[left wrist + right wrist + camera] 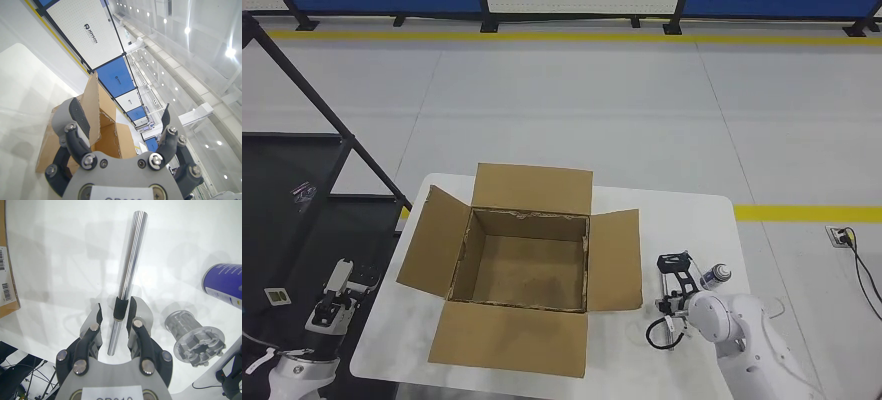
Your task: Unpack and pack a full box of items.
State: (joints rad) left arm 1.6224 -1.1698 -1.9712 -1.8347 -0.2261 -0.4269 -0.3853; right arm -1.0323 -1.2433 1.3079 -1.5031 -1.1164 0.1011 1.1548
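Note:
An open cardboard box [532, 187] stands on the white table [682, 225] with all its flaps folded out and nothing visible inside. My right gripper [115, 303] is open, low over the table to the right of the box [7, 291]. Its fingers [132, 308] straddle a chrome rod [130, 256] at the rod's black band. The rod lies flat on the table. From above, the right gripper [675, 275] sits beside the box's right flap. My left gripper [121, 106] is open and holds nothing; it is off the table's left edge [342, 272], aimed up at the box [105, 106].
A ribbed grey metal hub [192, 336] lies on its side next to the right gripper. A blue spray can [223, 283] lies a little farther out, also visible from above [716, 275]. A black frame [302, 90] stands left of the table.

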